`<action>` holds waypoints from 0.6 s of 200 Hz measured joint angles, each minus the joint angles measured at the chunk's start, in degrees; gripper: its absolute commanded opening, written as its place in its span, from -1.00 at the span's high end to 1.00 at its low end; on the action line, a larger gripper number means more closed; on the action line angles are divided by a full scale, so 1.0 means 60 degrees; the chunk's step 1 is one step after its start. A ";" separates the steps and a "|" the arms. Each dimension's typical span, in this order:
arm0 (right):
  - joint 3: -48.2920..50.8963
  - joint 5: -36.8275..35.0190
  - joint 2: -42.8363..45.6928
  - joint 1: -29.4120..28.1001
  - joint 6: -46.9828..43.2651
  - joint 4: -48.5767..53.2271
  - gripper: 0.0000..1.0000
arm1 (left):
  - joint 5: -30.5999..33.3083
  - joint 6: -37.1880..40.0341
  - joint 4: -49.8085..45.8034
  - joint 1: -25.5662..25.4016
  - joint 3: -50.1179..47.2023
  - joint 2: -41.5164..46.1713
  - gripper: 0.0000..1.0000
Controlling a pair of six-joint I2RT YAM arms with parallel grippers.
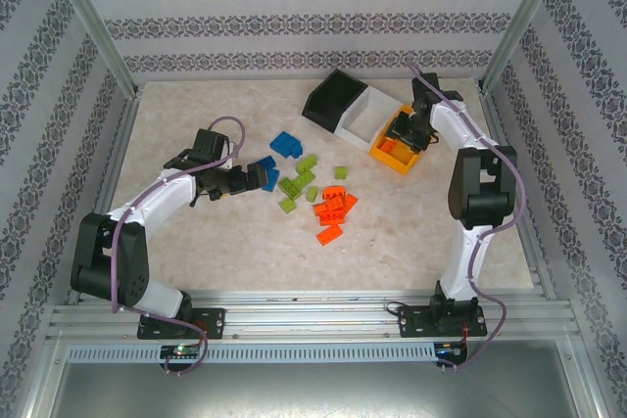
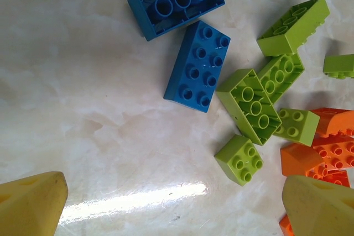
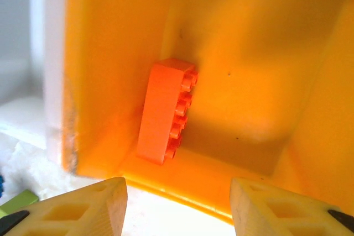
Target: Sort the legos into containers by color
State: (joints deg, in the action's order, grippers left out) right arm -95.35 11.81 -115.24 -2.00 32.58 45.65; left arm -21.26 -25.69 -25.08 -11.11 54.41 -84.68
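Nearest to me are the yellow pads of my right gripper. They stand apart with nothing between them, so that hand is let go and empty. Just past the pads is the front lip of the orange-yellow bin, and inside it lies one orange brick. The brick is tipped on its side against the left wall, with its studs pointing toward the middle of the bin. Its long axis runs along that wall, from the lip toward the back. Beyond that wall is the white bin.

My left gripper hangs spread wide and empty over the table. One loose piece is a blue brick, studs up, its long axis slanting from upper right to lower left in the left wrist view. To its right is a cluster of lime green bricks, some of them upside down. Orange bricks lie beside my right-hand pad.

I judge these bricks to be light, rigid and smooth, so they are likely to slip or twist if pinched at a corner. For the blue one I would close across its two long flat walls, square to the long axis and at mid-length. I would avoid gripping over the studs.

From above, the bins sit in a row at the far right of the table, with the black bin at the left end.
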 measured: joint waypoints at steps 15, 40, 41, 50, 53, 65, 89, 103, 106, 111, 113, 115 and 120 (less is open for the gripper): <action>0.0175 -0.0007 0.0557 -0.0004 0.0004 0.0007 -0.11 | -0.0051 -0.0004 0.0000 0.0000 0.0000 0.0000 -1.00; 0.0506 0.0000 0.1570 -0.0087 -0.0004 -0.0011 -0.15 | -0.0168 -0.0011 0.0004 0.0000 0.0000 0.0007 -1.00; 0.0528 0.0004 0.1625 -0.0091 -0.0004 -0.0007 -0.15 | -0.0171 -0.0011 0.0004 0.0000 0.0000 0.0007 -1.00; 0.0681 0.0007 0.1963 -0.0182 -0.0004 -0.0007 -0.16 | -0.0175 -0.0011 0.0004 0.0000 -0.0004 0.0025 -1.00; 0.0736 0.0011 0.2058 -0.0215 -0.0004 -0.0015 -0.16 | -0.0178 -0.0015 0.0007 0.0000 -0.0007 0.0033 -1.00; 0.1045 0.0080 0.2448 -0.0459 -0.0015 -0.0047 -0.18 | -0.0178 -0.0015 0.0007 0.0000 -0.0011 0.0095 -1.00; 0.1894 0.0310 0.3009 -0.1169 -0.0047 -0.0138 -0.22 | -0.0204 -0.0047 0.0018 0.0004 -0.0055 0.0317 -1.00; 0.2488 0.0470 0.3198 -0.1741 -0.0044 -0.0168 -0.24 | -0.0204 -0.0087 0.0036 0.0018 -0.0168 0.0503 -1.00; 0.2594 0.0484 0.3220 -0.1861 -0.0047 -0.0178 -0.25 | -0.0200 -0.0102 0.0036 0.0022 -0.0197 0.0535 -1.00; 0.2772 0.0528 0.3242 -0.2051 -0.0036 -0.0182 -0.25 | -0.0204 -0.0131 0.0040 0.0044 -0.0266 0.0605 -1.00; 0.2841 0.0543 0.3246 -0.2135 -0.0040 -0.0186 -0.26 | -0.0204 -0.0138 0.0040 0.0044 -0.0284 0.0623 -1.00; 0.2907 0.0557 0.3246 -0.2211 -0.0040 -0.0178 -0.26 | -0.0204 -0.0160 0.0040 0.0047 -0.0310 0.0645 -1.00; 0.3071 0.0608 0.3246 -0.2426 -0.0036 -0.0186 -0.27 | -0.0204 -0.0204 0.0051 0.0062 -0.0382 0.0699 -1.00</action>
State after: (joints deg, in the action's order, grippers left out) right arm -76.93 15.46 -95.77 -16.56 32.36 44.53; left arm -22.48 -26.92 -24.77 -10.74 52.12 -80.49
